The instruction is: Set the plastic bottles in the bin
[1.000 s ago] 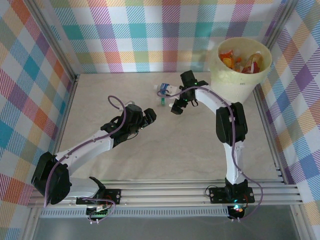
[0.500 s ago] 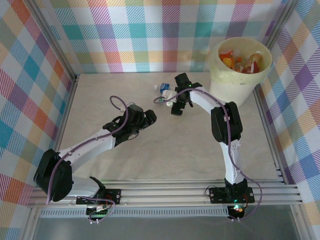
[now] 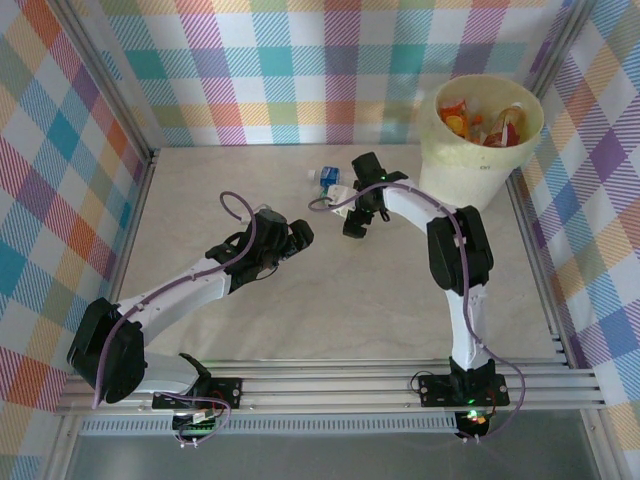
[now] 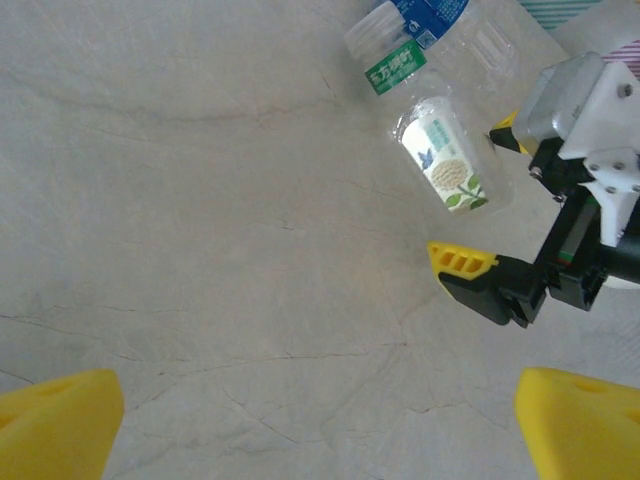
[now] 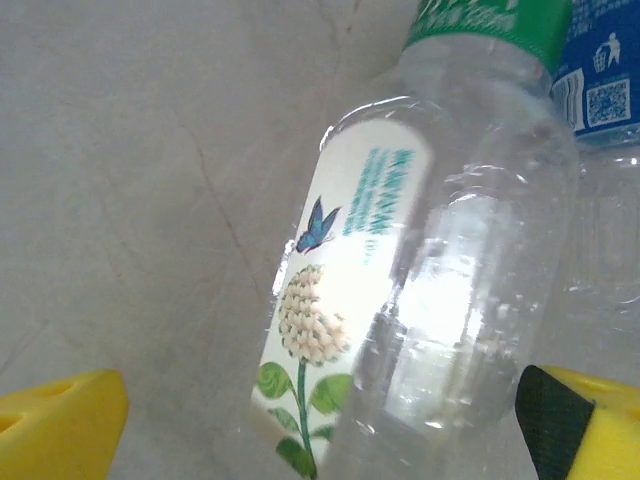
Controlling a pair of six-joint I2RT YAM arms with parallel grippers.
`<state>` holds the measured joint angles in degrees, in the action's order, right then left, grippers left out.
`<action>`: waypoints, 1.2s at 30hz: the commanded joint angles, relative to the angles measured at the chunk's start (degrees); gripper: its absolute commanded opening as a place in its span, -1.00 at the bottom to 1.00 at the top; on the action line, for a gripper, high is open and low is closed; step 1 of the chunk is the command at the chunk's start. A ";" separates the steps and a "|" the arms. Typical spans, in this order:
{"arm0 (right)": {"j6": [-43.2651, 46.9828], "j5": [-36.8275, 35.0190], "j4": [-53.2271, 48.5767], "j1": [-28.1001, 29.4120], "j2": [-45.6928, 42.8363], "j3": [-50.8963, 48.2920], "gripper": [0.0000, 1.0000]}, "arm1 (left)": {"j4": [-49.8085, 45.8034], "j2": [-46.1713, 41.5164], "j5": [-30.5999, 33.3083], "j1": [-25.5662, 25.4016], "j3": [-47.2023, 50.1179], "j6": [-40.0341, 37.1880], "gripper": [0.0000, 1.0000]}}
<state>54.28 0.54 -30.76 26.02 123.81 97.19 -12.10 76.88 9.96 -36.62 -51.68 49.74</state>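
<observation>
Two plastic bottles lie side by side at the back of the table. One is clear with a blue label [image 3: 325, 178] [image 4: 432, 14] [image 5: 600, 80]. The other is clear with a white flower label and a green band [image 4: 447, 165] [image 5: 400, 300]. My right gripper [image 3: 353, 218] [image 4: 485, 195] [image 5: 325, 430] stands open astride the flower-label bottle, one yellow fingertip [image 5: 60, 415] on each side. My left gripper [image 3: 300, 235] [image 4: 320, 430] is open over bare table, a short way nearer than the bottles. The cream bin [image 3: 478, 165] stands at the back right with several orange and red bottles inside.
Plaid walls close in the table on the left, back and right. The bin stands against the right wall. A metal rail [image 3: 330, 385] runs along the near edge by the arm bases. Bare table lies between the two arms and in front of them.
My right gripper has shifted a little nearer and come down over the flower-label bottle, covering its green end in the top view. The left arm has barely moved.
</observation>
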 commanded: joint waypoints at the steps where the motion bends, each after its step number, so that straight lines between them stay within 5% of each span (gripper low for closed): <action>1: -4.37 -0.91 0.66 1.05 3.27 0.71 0.99 | -0.03 -0.06 -0.19 0.26 -0.99 0.22 1.00; 15: -16.13 0.68 3.08 1.66 7.45 5.07 0.92 | -0.21 2.06 -0.71 0.41 -2.03 -0.25 1.00; 36: -23.43 7.56 9.98 1.88 -8.54 -10.50 0.13 | 2.96 -1.01 -0.88 0.44 0.42 -1.56 1.00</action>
<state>32.01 5.37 -23.18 27.46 120.22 88.47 -11.64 77.82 9.52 -36.60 -51.68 49.58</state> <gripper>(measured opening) 0.636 0.998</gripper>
